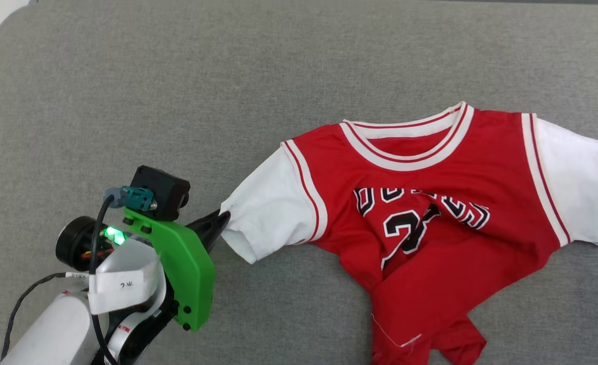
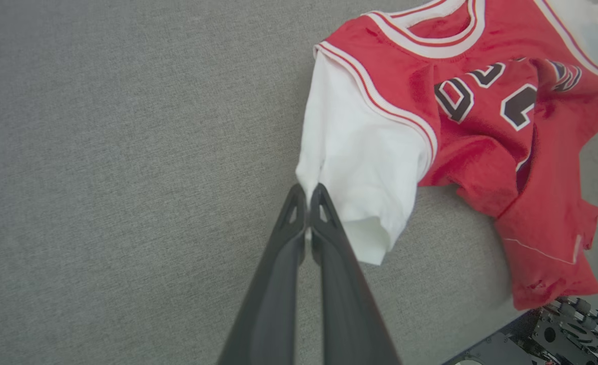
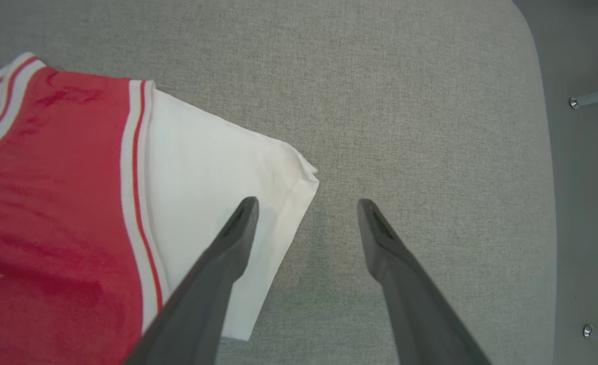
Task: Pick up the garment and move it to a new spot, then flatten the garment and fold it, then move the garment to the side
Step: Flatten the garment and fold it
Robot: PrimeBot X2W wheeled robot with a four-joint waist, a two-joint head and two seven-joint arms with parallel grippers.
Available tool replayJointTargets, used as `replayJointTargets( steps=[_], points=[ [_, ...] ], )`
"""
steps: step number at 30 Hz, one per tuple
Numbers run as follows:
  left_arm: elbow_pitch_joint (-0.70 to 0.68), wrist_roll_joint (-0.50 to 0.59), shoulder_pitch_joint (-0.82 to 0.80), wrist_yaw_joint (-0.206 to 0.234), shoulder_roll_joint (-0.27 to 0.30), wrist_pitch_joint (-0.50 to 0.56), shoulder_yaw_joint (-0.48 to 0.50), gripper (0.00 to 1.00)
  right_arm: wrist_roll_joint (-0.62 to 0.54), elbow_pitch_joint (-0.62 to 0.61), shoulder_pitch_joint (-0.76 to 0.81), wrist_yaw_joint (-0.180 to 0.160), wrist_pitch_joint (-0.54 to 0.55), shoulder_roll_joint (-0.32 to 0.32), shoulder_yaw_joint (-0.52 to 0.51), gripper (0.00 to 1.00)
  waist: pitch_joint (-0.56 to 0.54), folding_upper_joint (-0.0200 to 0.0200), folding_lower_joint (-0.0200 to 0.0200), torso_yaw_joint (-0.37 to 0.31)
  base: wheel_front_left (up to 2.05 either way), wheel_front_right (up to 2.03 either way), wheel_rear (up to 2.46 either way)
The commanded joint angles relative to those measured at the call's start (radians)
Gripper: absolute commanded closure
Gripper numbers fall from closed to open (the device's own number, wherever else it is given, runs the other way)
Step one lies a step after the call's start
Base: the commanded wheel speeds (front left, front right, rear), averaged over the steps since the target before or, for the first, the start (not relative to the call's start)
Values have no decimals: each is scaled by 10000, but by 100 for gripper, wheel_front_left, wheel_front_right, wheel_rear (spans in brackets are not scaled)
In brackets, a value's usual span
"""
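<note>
Close to the robot, the left gripper [image 2: 307, 196] is squeezing tight shut, pinching the edge of the white sleeve [image 2: 360, 167] of the garment [image 1: 431, 203]. The garment is lying on the grey table [image 1: 177, 76], stretching sideways from those fingers toward the robot's right, sleeve to sleeve. Its bottom part is sitting all bunched up. Over the other sleeve [image 3: 213, 167], the right gripper [image 3: 306, 204] is hanging wide open, holding nothing, one finger above white cloth, one above table. Farther off, the striped collar [image 1: 410, 152] is lying flat.
</note>
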Motion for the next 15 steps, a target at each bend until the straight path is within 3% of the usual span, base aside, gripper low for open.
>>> replayJointTargets(
  steps=[1,15],
  points=[
    [-63,131,35,15,-43,-67,-34,100,-56,268,-291,-9,102,-110,48,0,561,0,1,485,0,0,0],
    [-196,209,-308,-91,-381,-387,-251,100,-8,2824,-1218,-9,-312,-758,570,0,1294,0,1,993,0,0,0]
  ],
)
